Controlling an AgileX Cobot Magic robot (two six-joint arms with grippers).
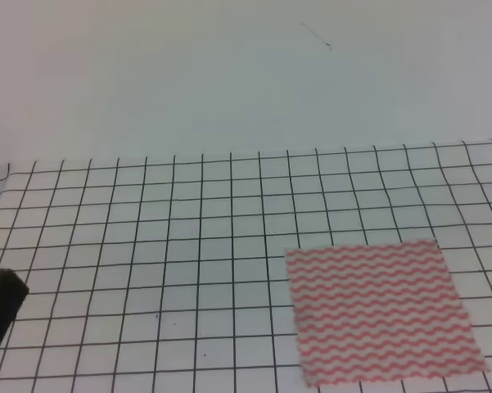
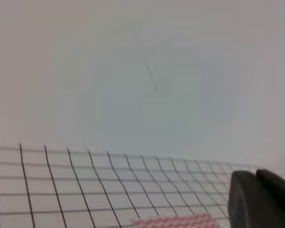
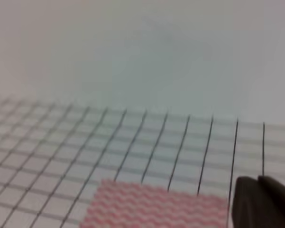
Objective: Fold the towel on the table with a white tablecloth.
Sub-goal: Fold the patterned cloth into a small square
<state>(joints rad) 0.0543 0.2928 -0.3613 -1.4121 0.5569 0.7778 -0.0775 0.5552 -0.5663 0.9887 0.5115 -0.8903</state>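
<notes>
Left pincer [image 1: 2,307] shows only as a dark tip at the tablecloth's left edge, well apart from the towel [image 1: 381,311]; whether it is spread cannot be told. Right pincer [image 3: 263,202] is a dark blur just beside the towel's corner, state unclear. Flat and unfolded, the towel lies on the white tablecloth [image 1: 188,246] covering the table.

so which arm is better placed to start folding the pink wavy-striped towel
Probably the right. The pink wavy-striped towel lies flat on the right of the grid-printed white tablecloth, ahead of the right wrist camera. The only arm in the high view, a dark part, sits at the far left edge.
</notes>
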